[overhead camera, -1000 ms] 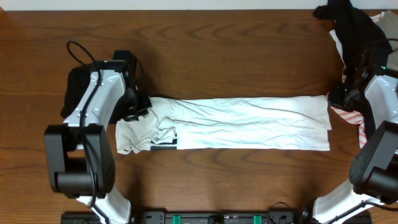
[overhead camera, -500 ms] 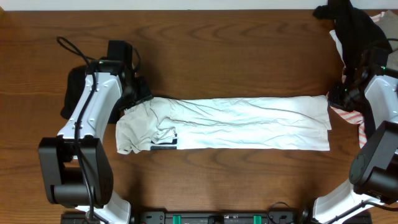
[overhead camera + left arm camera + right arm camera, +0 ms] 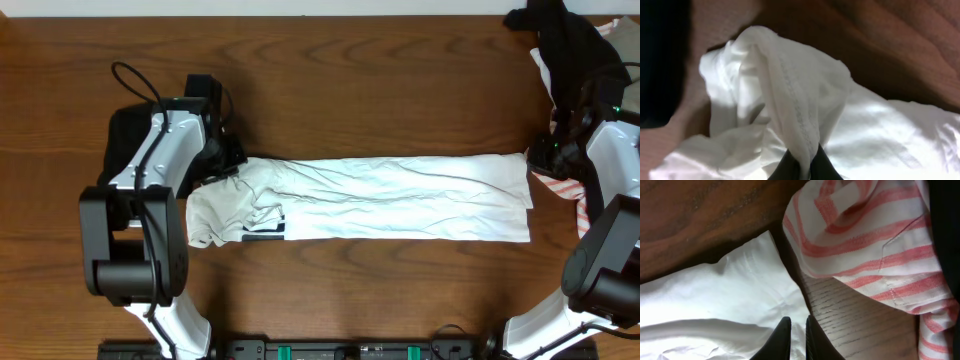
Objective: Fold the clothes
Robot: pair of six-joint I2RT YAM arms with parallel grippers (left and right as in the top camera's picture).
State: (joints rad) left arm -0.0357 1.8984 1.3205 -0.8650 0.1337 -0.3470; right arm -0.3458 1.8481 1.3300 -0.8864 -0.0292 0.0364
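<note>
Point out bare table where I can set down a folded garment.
Free: the wide wood band beyond the white shirt, between left arm and black garment; the strip in front of the shirt. Crowded: right edge, around the red-striped garment.

Across the middle of the desk (image 3: 350, 80), a shirt (image 3: 380, 198) stretched left to right. At its far left end, left hand (image 3: 222, 170); at its far right corner, right hand (image 3: 545, 152). Behind the right hand, a heap of clothes (image 3: 575, 60). Left of the left hand, another garment (image 3: 120, 150).
</note>
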